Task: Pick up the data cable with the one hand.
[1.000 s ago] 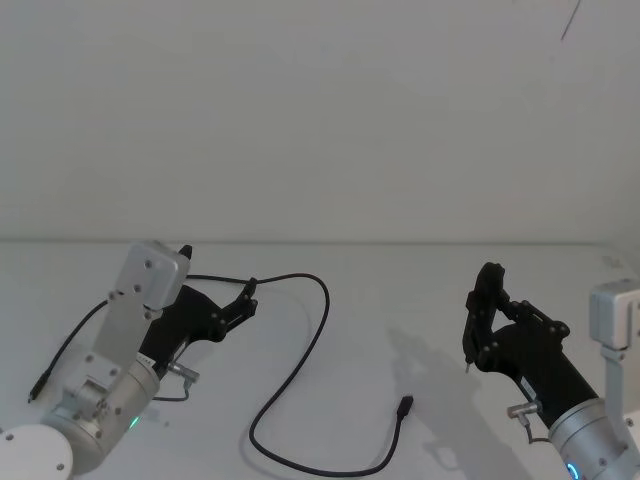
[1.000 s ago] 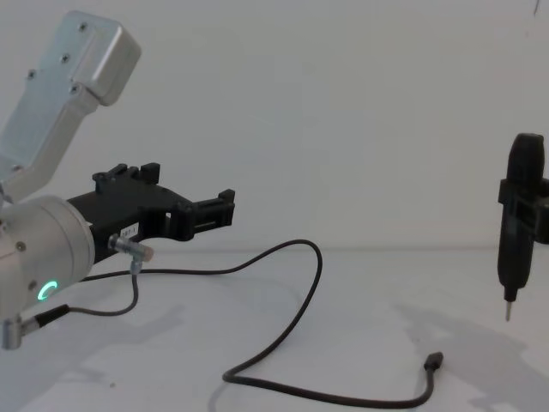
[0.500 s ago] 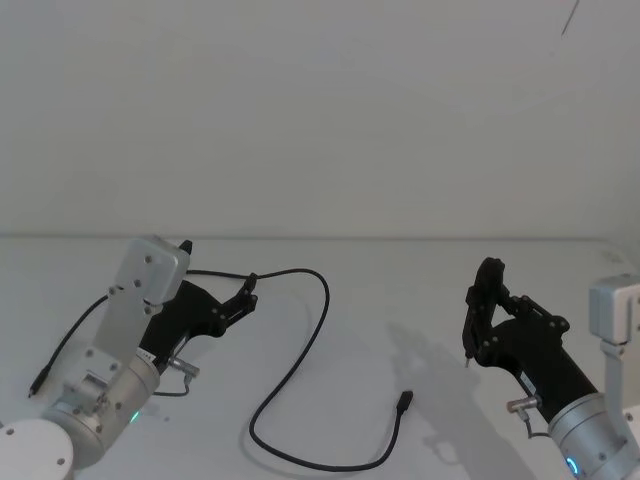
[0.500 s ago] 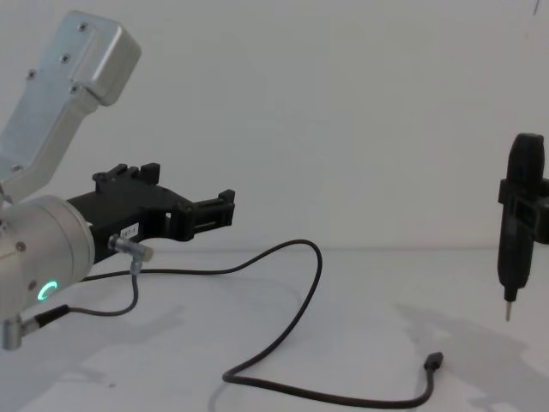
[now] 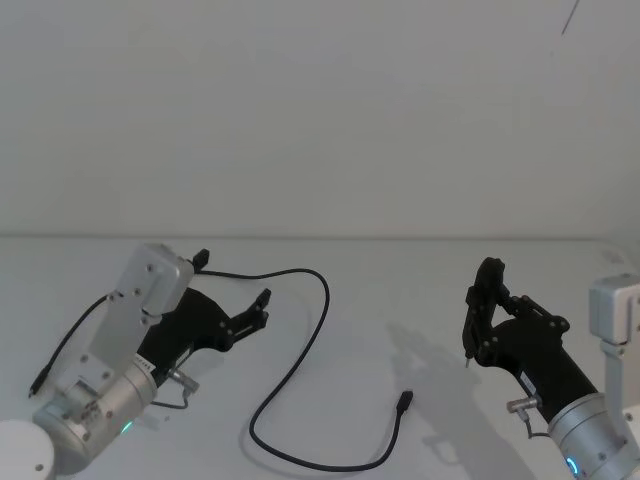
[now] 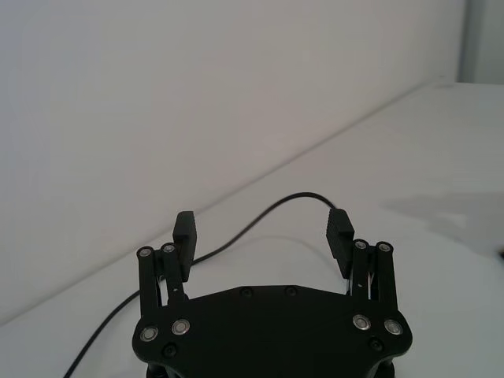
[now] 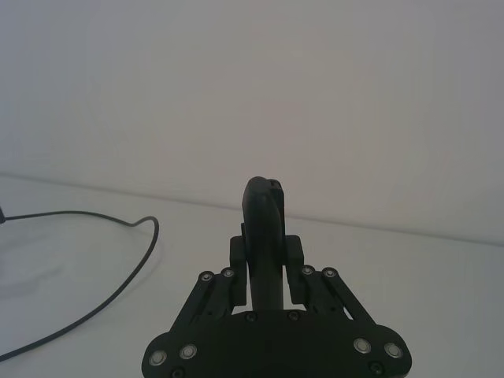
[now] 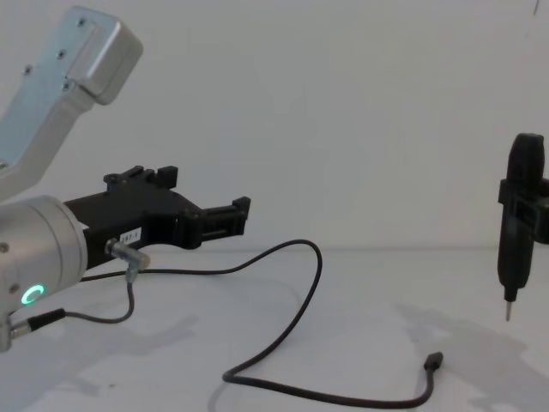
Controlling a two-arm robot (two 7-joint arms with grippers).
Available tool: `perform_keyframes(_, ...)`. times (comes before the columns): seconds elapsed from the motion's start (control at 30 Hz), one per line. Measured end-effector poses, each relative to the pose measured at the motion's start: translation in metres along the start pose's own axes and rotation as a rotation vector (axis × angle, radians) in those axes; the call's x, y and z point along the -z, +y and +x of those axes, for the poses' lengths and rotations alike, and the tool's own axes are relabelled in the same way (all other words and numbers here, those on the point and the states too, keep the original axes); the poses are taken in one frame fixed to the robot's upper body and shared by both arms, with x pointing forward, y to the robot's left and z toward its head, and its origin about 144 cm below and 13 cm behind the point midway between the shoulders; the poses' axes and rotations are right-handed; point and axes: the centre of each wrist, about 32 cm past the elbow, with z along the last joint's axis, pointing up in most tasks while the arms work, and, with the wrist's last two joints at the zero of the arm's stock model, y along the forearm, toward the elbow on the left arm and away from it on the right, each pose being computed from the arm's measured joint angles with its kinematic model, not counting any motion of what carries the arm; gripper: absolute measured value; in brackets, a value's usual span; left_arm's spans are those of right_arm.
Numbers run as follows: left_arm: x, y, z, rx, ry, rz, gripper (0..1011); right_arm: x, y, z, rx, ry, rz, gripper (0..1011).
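The data cable [image 5: 327, 300] is a thin black cord lying in a loop on the white table, ending in a small dark plug [image 5: 405, 402]. The chest view shows its arc [image 8: 300, 243] and the plug [image 8: 435, 361]. My left gripper [image 5: 235, 282] is open and empty, hovering over the cable's left stretch. From the left wrist, the cable [image 6: 303, 197] curves on the table beyond the open left gripper [image 6: 261, 228]. In the chest view the left gripper [image 8: 210, 193] sits above the cord. My right gripper [image 5: 487, 320] is shut on a black pen-like tool [image 7: 264, 220], off to the right.
A short grey wire with a silver elbow connector [image 8: 129, 253] hangs from my left wrist. The data cable's other end trails along the table's left side. The tool's pointed tip [image 8: 508, 313] hangs above the table. A plain white wall stands behind.
My left gripper has shifted to the right and slightly back, staying open. The right arm and the cable have not moved.
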Motion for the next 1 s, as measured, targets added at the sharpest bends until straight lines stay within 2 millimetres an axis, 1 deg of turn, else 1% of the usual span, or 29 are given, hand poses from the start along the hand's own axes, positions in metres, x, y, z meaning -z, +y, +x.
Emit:
perform_keyframes(0.47,-0.007,0.014,0.012,0.184,-0.010,-0.005,1002,0.000,0.000,0.000,0.000,0.000,0.000,284)
perform_keyframes(1.0,-0.020,0.029,0.033,0.461,-0.033,-0.005,1001,0.000,0.000,0.000,0.000,0.000,0.000,283)
